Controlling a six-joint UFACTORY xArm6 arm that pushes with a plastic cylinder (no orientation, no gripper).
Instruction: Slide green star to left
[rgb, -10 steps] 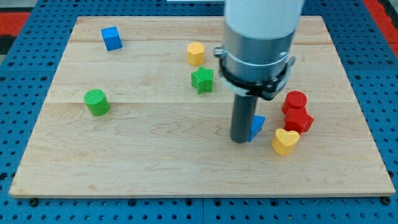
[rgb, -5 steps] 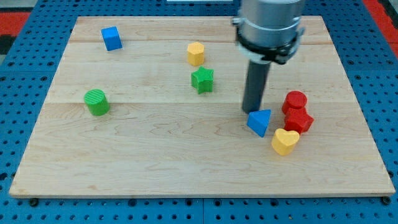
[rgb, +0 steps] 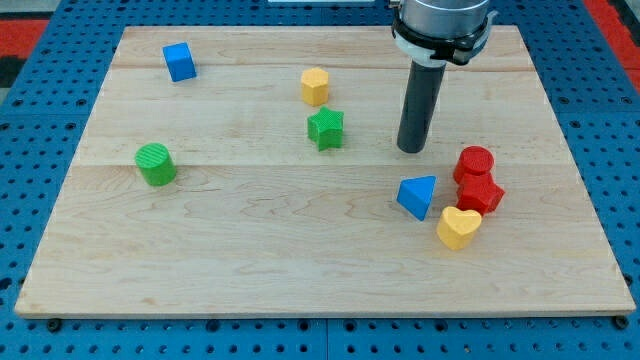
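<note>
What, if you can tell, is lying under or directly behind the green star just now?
The green star sits flat on the bare wooden board. Past it, toward the view's top, stands the yellow block, apart from it. My tip is off to its right.

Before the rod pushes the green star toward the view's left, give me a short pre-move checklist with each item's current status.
1. My tip is on the view's right of the green star: ok.
2. Tip touching the star: not ok, a gap remains.
3. Tip level with the star: not ok, slightly lower in the view.
4. Board directly left of the star is free: ok.
5. Yellow block sits above the path: ok.
6. Green cylinder sits below the path: ok.
</note>
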